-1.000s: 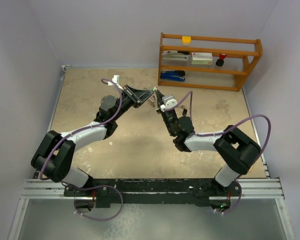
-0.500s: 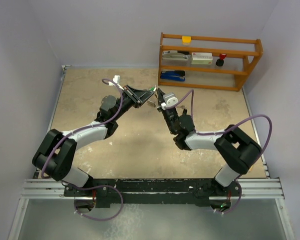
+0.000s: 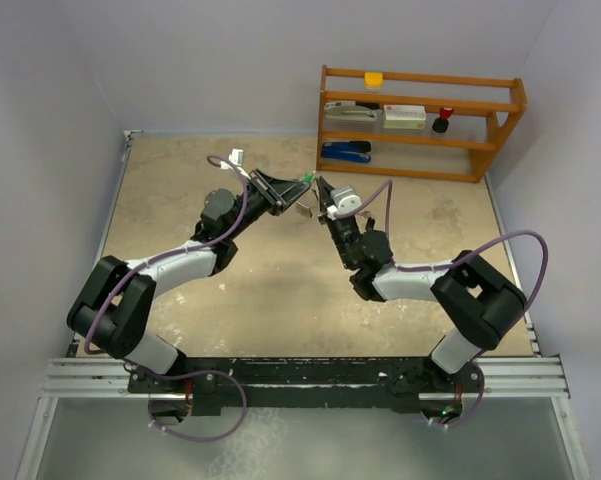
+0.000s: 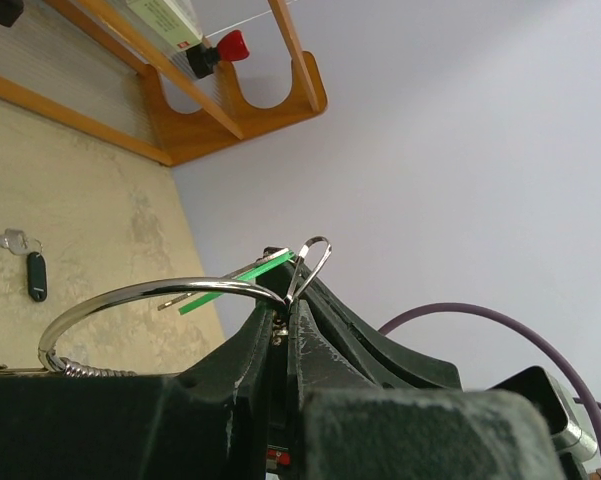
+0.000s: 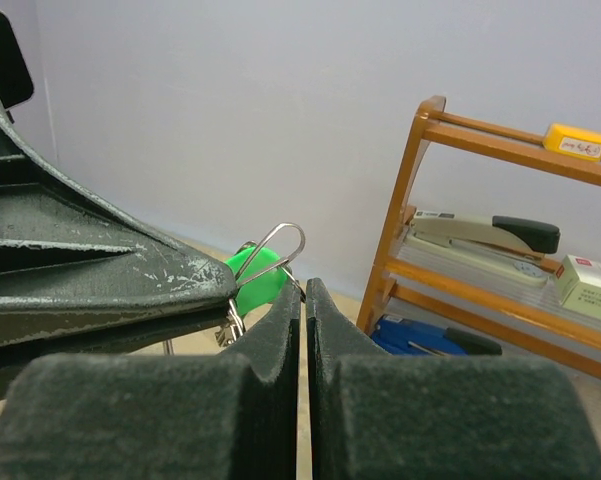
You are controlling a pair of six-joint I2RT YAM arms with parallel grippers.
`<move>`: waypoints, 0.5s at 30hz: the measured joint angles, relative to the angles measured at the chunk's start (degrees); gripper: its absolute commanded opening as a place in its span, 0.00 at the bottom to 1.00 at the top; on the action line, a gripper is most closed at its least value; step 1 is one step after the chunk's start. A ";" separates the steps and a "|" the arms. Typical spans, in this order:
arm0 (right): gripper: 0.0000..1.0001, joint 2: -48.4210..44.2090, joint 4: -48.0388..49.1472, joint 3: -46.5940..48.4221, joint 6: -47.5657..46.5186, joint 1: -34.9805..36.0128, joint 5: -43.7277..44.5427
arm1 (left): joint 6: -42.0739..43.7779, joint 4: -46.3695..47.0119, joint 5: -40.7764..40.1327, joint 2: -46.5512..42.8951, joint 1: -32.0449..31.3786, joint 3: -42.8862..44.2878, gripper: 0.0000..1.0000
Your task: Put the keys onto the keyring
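Looking from above, you have both claws raised and meeting tip to tip toward twelve o'clock of the table (image 3: 180,200), with the shelf (image 3: 420,142) off at two o'clock. Your left claw (image 4: 286,318) is pressed together and pinching the ring (image 4: 110,300), whose wire curves away toward nine o'clock in that wrist's view. Your right claw (image 5: 302,295) has its pads pressed together too. The green key (image 5: 258,272) sits at its tips on the eleven o'clock side, and a thin wire loop (image 5: 290,227) rises at twelve just above them. You cannot tell whether those pads nip the key or the loop. Your black key (image 4: 37,277) lies on the table, well apart from both claws, with a small silver key (image 4: 13,240) beside it.
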 measured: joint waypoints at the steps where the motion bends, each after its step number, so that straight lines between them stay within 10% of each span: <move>1: 0.00 -0.24 0.09 -0.37 0.20 -0.02 0.00 | -0.04 -0.02 0.22 0.17 0.04 0.13 0.00; 15: 0.00 -1.51 0.74 -2.71 1.92 0.48 0.00 | -1.36 -0.15 1.86 0.81 0.81 0.87 0.00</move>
